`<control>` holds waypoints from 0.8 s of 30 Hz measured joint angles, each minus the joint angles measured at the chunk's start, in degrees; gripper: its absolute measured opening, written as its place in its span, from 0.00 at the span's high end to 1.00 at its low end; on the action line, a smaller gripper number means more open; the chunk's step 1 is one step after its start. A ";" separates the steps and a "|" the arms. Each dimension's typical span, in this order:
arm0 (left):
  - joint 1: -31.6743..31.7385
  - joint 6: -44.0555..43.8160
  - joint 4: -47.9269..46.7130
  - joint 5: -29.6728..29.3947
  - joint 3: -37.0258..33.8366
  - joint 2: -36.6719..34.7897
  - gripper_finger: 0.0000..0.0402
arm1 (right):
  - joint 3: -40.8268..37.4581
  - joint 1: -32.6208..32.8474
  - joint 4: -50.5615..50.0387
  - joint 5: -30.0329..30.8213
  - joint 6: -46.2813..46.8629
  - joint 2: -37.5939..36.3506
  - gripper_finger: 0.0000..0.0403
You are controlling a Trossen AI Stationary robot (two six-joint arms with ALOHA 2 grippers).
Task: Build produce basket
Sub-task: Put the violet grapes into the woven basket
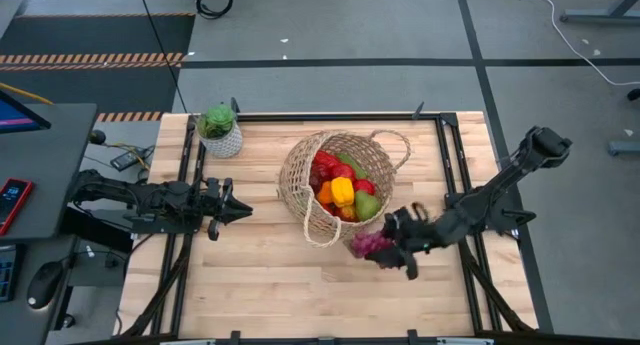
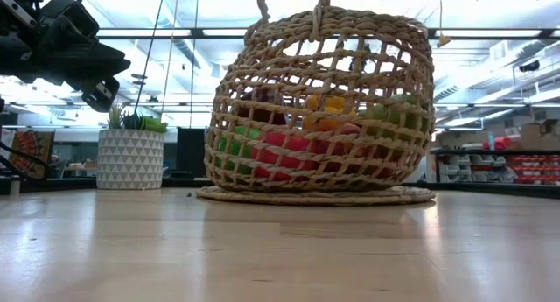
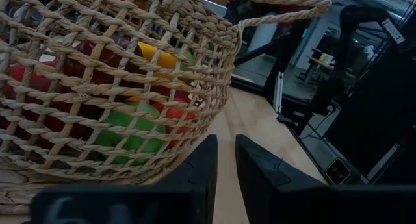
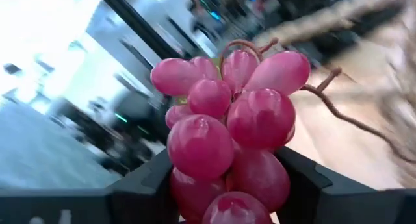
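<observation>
The woven tan basket stands mid-table on its flat base, filled with produce: red, yellow, orange and green pieces. My right gripper is just off the basket's near right side, shut on a bunch of purple-pink grapes. In the right wrist view the grapes fill the space between its fingers. My left gripper waits shut to the left of the basket, holding nothing. My right gripper pinches the grape bunch between its two fingers, which sit on the sides of the lower berries. The fingers come roughly level from the table's right side. The rest of the bunch and its brown stem stick out past the fingertips, clear of the table.
A white patterned pot with a green plant stands at the far left of the table. The basket's loop handle sticks out on its right. Bare wood lies along the near edge.
</observation>
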 joint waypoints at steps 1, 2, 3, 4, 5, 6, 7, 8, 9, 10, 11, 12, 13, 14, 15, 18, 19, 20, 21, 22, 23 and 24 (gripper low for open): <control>0.00 -0.01 0.01 0.01 0.00 0.00 0.85 | 0.01 -0.21 1.54 -0.46 0.20 -0.97 0.52; 0.00 0.00 0.01 0.02 0.02 0.00 0.85 | 0.00 -0.38 3.11 -0.70 0.25 -1.80 0.52; 0.00 0.00 -0.01 0.02 0.02 0.00 0.85 | 0.01 -0.48 4.44 -0.84 0.27 -2.49 0.52; 0.00 0.00 0.01 0.01 0.00 0.00 0.85 | 0.02 -0.58 5.61 -0.87 0.31 -3.11 0.52; 0.00 0.00 0.01 0.02 0.00 0.00 0.84 | 0.01 -0.73 6.93 -0.87 0.33 -3.63 0.52; 0.00 0.00 0.01 0.02 0.00 0.00 0.84 | 0.02 -0.95 8.52 -0.87 0.33 -4.07 0.52; 0.00 0.00 0.01 0.01 0.00 0.00 0.84 | 0.02 -1.17 10.11 -0.89 0.35 -4.50 0.52; 0.00 0.00 0.01 0.00 0.00 0.00 0.84 | 0.02 -1.39 11.76 -0.89 0.35 -4.86 0.52; 0.00 0.00 0.01 0.00 0.02 0.00 0.84 | 0.02 -1.66 13.46 -0.98 0.35 -5.11 0.52; 0.00 -0.02 0.01 0.02 0.02 0.00 0.85 | 0.02 -1.98 15.00 -1.30 0.35 -5.29 0.52; 0.00 -0.01 -0.01 0.00 0.00 0.00 0.85 | 0.02 -2.30 16.42 -1.77 0.32 -5.41 0.52; 0.00 0.00 0.01 0.01 0.00 0.00 0.85 | 0.02 -2.55 17.72 -2.21 0.26 -5.48 0.52; 0.00 -0.01 0.01 0.01 0.00 0.00 0.86 | 0.02 -2.87 18.97 -2.90 0.26 -5.48 0.52; 0.00 0.01 0.01 0.01 0.00 0.00 0.86 | 0.02 -3.22 20.01 -3.57 0.26 -5.48 0.52; 0.00 0.00 0.01 0.02 0.01 0.00 0.86 | 0.02 -3.62 20.57 -4.19 0.24 -5.50 0.52; 0.00 0.00 0.01 0.02 0.00 0.00 0.86 | 0.02 -4.83 20.89 -6.24 0.25 -5.49 0.52; 0.00 -0.02 0.01 0.00 0.02 0.00 0.86 | 0.02 -5.13 20.89 -6.56 0.32 -5.48 0.52; 0.00 -0.01 0.01 0.01 0.00 0.00 0.86 | 0.02 -5.36 20.89 -6.59 0.42 -5.48 0.52; 0.00 0.00 0.01 0.01 0.00 0.00 0.86 | 0.02 -5.56 20.89 -6.59 0.53 -5.48 0.52; 0.00 -0.01 0.01 0.02 0.00 0.00 0.85 | 0.02 -5.70 20.89 -6.62 0.52 -5.48 0.52; 0.00 -0.02 0.01 0.00 0.00 0.00 0.85 | 0.02 -5.76 20.89 -6.64 0.41 -5.48 0.52; 0.00 0.00 0.01 0.00 0.00 0.00 0.85 | 0.02 -5.80 20.89 -6.64 0.33 -5.48 0.52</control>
